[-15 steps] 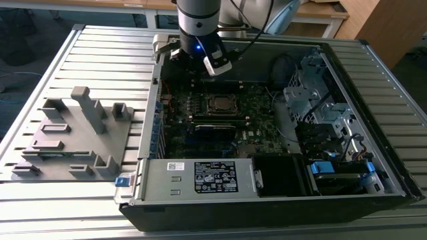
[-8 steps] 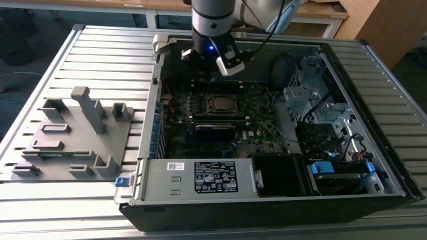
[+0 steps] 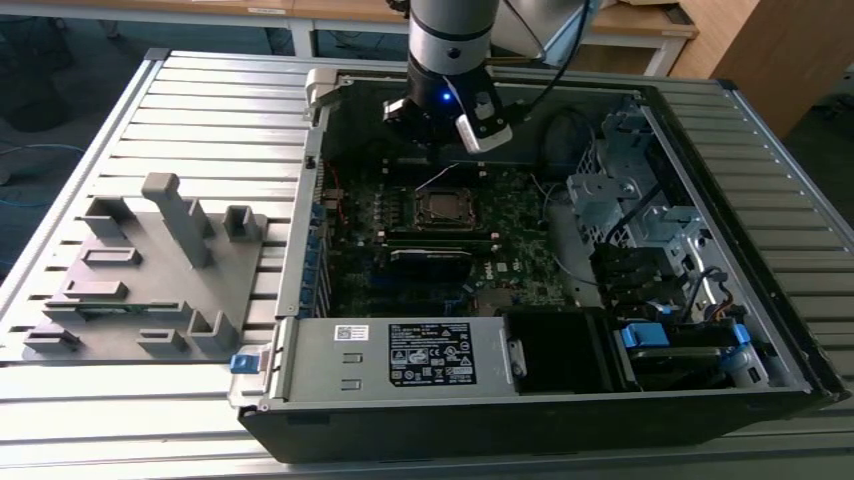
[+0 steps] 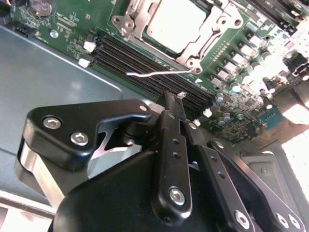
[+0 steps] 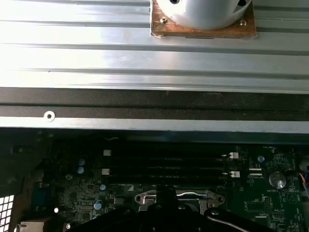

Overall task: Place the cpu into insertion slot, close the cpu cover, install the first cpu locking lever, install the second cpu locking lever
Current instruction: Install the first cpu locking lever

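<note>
Exterior view is showing the gripper [image 3: 431,148] hanging inside the open computer case [image 3: 747,110], just beyond the insertion slot [image 3: 418,208] where the cpu [image 3: 445,207] is sitting. Second wrist view is adding detail: the fingers [image 4: 169,125] are pressing together, empty, near a thin wire locking lever [image 4: 154,74], likely forming a slim pushing tip. The cpu cover [image 4: 136,30] is lying shut. First wrist view is revealing the case wall [image 5: 145,104].

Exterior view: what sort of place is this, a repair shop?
Probably a robotics lab or test bench: a robot arm reaches into an open computer case lying on a slatted metal table, and a grey fixture plate sits beside it.
</note>
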Available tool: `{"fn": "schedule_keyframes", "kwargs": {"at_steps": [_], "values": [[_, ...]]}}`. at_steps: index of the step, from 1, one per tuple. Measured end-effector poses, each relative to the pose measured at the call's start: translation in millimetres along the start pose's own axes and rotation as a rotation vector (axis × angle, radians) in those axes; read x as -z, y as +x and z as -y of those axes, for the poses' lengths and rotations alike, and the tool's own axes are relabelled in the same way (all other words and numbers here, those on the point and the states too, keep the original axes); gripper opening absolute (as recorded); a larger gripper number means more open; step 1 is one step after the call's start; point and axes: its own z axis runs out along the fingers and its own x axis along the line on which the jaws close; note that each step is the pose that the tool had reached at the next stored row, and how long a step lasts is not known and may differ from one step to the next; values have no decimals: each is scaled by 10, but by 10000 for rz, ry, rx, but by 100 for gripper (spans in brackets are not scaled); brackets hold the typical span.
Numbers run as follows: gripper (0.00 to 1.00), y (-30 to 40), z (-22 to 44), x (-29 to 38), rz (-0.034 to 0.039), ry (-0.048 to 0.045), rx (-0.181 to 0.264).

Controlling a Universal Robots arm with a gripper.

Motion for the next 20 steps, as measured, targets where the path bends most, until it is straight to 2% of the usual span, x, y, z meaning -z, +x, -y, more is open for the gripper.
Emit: {"fn": "schedule_keyframes", "kwargs": {"at_steps": [8, 20], "values": [[10, -1, 3, -11, -2, 52, 2], [10, -1, 7, -29, -1, 50, 2]]}}
